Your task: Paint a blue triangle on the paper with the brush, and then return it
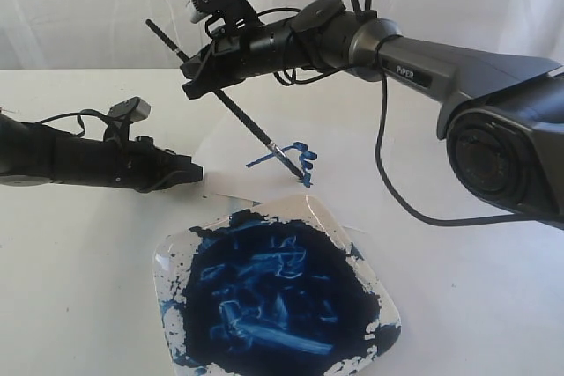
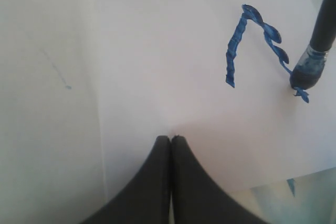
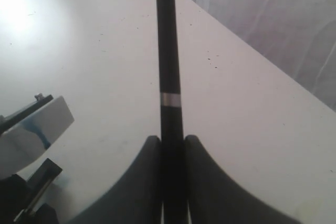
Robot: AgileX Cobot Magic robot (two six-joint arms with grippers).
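Note:
The brush (image 1: 231,105) slants down from upper left to the paper (image 1: 233,151). My right gripper (image 1: 207,81) is shut on its black handle (image 3: 168,51), below the pale band. The bristle tip (image 2: 306,74) touches the paper at the end of a blue stroke. The blue triangle (image 1: 286,156) shows as two joined strokes (image 2: 247,40), with the side between their lower ends open. My left gripper (image 2: 171,138) is shut with nothing in it. It sits low at the paper's (image 2: 173,51) left edge, left of the strokes (image 1: 196,169).
A white square dish (image 1: 166,254), thick with dark-blue paint, sits in front of the paper. Its corner reaches close to the brush tip. The table's far edge (image 3: 252,51) runs in front of a white curtain. A faint blue speck (image 2: 68,86) marks the bare table.

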